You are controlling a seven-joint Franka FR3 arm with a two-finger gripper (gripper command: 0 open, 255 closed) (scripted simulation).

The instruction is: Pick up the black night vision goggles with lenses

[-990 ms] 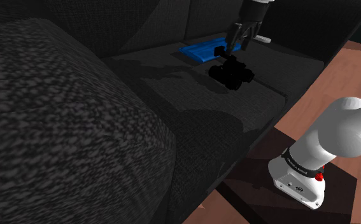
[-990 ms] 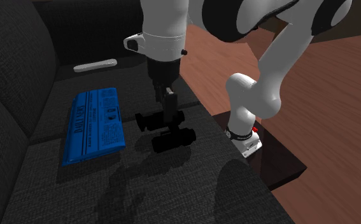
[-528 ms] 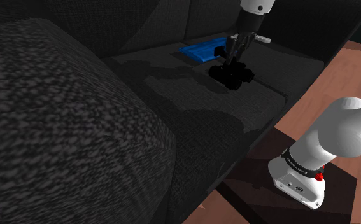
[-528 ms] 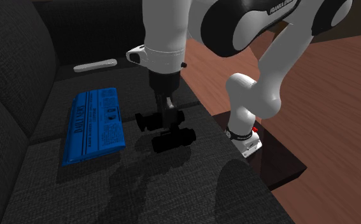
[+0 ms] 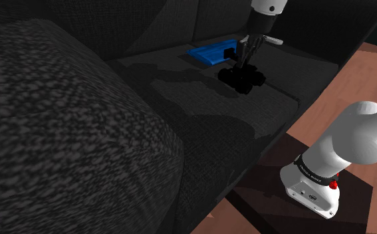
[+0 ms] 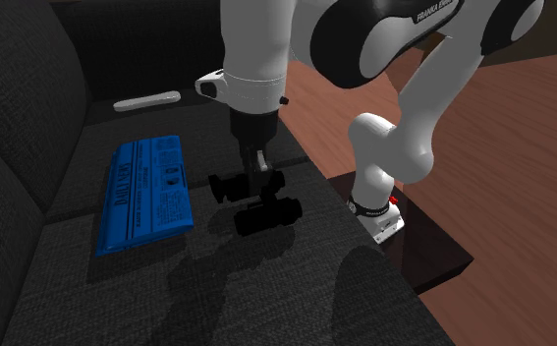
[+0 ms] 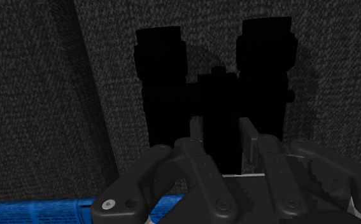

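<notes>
A dark, coarse-woven sofa [image 5: 80,133] takes up most of the scene. Reddish wooden floor [image 6: 522,197] runs along its front, and the dark stand [image 6: 433,256] sits just beside the seat edge. The white arm [image 6: 256,39] reaches from there over the seat cushion and points straight down. On that cushion lie a blue booklet [image 6: 143,192], flat, and a slim white bar [image 6: 146,99] further back near the backrest.

The night vision goggles [image 6: 266,218] rest on the cushion just beside the booklet, on the side nearer the floor. They sit directly beneath the pincer [image 6: 257,177]. In the wrist view their two black tubes [image 7: 160,95] run side by side, pointing away from the hand. The pincer [image 7: 222,130] stands narrow, with one finger on each side of the middle block between the tubes, and appears to clasp it. The goggles look to be resting on the cushion, so a straight lift seems the move due.
</notes>
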